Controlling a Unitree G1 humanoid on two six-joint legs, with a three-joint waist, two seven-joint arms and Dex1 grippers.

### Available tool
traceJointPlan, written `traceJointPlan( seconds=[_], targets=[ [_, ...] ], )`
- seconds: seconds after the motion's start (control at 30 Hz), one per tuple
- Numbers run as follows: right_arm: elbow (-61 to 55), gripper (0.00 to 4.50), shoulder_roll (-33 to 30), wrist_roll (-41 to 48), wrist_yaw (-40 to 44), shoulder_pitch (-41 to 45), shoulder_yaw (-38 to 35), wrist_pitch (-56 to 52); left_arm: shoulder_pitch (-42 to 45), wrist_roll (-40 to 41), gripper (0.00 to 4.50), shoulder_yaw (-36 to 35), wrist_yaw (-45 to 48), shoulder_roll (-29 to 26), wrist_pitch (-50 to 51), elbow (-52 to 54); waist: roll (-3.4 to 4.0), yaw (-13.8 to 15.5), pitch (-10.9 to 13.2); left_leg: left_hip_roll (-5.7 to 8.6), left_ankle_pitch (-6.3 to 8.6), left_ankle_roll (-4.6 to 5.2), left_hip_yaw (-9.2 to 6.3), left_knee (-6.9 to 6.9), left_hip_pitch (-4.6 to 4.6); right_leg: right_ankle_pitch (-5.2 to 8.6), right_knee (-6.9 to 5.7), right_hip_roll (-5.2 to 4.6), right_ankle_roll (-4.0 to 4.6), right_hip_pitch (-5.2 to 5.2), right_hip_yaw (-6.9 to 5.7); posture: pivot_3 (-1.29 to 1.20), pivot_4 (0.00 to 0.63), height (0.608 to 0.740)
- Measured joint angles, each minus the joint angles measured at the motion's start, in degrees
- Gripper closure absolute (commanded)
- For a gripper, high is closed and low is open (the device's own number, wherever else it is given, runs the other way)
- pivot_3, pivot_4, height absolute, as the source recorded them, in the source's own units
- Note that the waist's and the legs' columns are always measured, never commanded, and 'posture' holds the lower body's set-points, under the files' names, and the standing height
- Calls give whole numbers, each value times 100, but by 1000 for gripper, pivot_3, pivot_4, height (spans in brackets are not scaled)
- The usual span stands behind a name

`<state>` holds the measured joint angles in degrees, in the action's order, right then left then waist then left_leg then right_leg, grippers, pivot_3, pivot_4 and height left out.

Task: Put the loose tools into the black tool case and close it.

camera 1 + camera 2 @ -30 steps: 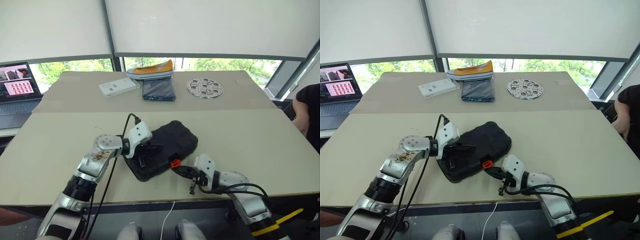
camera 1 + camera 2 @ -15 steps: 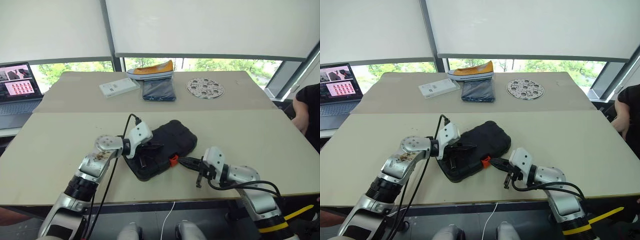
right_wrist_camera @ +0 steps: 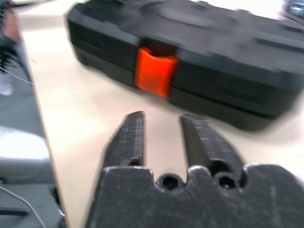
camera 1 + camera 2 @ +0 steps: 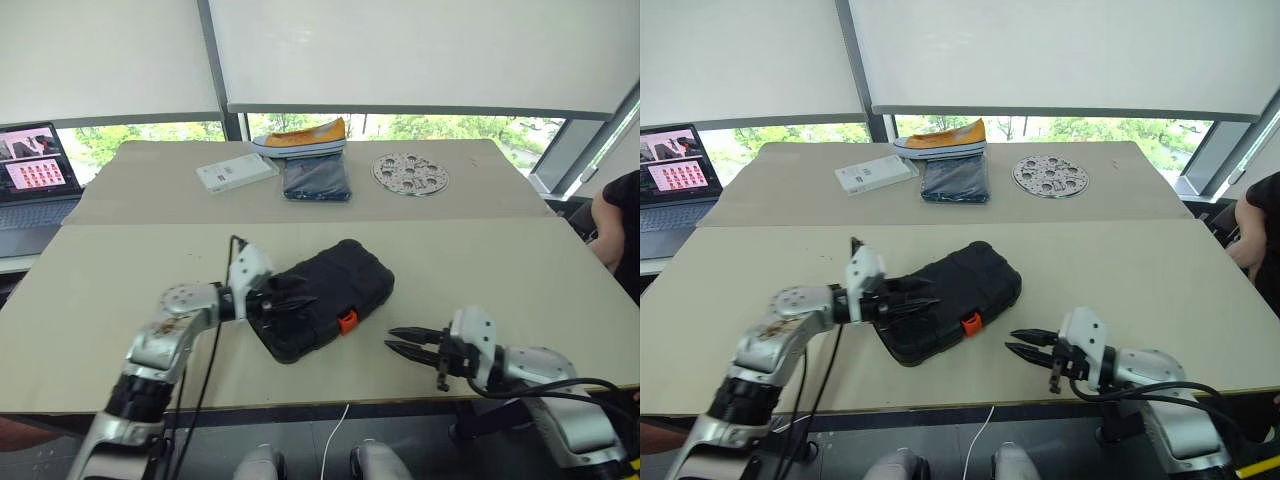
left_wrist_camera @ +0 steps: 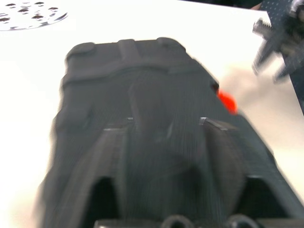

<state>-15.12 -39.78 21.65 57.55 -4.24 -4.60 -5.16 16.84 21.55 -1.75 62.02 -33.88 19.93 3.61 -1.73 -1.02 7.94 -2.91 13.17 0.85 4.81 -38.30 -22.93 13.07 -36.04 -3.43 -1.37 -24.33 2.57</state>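
The black tool case (image 4: 335, 285) lies shut on the near table, slanted, its orange latch (image 4: 347, 321) on the side facing me. My left gripper (image 4: 297, 294) is open at the case's left end, its fingers spread over the lid (image 5: 137, 71). Open and holding nothing, my right gripper (image 4: 397, 340) hovers over bare table to the right of the latch (image 3: 153, 71), pointing at it with a gap between. The loose tools are out of view.
On the far table lie a white box (image 4: 236, 173), a dark folded cloth (image 4: 316, 178), an orange shoe (image 4: 298, 138) and a perforated metal disc (image 4: 409, 173). A laptop (image 4: 30, 185) stands at the left. A person (image 4: 620, 225) is at the right edge.
Both grippers opened. The right one drew away from the latch to the right; the left one slid left toward the case's end. The case stayed put.
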Motion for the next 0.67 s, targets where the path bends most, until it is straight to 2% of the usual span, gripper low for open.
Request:
traceJointPlan(
  seconds=[0.07,0.2,0.27,0.47,0.67],
  targets=[
    [226,1278,-160,-10,118,-118,-336,297,-410,108,12,-435,87,-414,-84,78,-15,8,11,-1,1,-2,1,7,-3,5,4,-2,1,-3,-3,0,150,740],
    [937,27,-503,-35,290,-68,-934,793,-1193,46,0,-1356,-78,-938,-354,-35,-22,24,20,0,5,-8,0,11,-5,11,22,-13,-5,-1,-2,0,150,740],
    [1429,27,-614,-65,412,156,-1038,1065,-1664,-91,0,-1639,-14,-1094,-760,-286,-22,24,23,-2,7,-9,1,13,-4,11,25,-22,-5,-3,-1,0,150,740],
    [2522,27,-733,-87,871,816,-1023,1600,-2698,-526,0,-1990,-309,-1099,-1603,-476,-34,56,39,6,7,-10,4,27,-5,4,23,-65,14,-6,-20,0,150,740],
    [3178,27,-642,-257,1103,1308,-737,2029,-2829,-566,0,-2004,-702,-957,-1621,-292,-34,98,39,13,7,-9,11,28,-18,-1,25,-82,21,-10,-30,0,150,740]
  ],
)
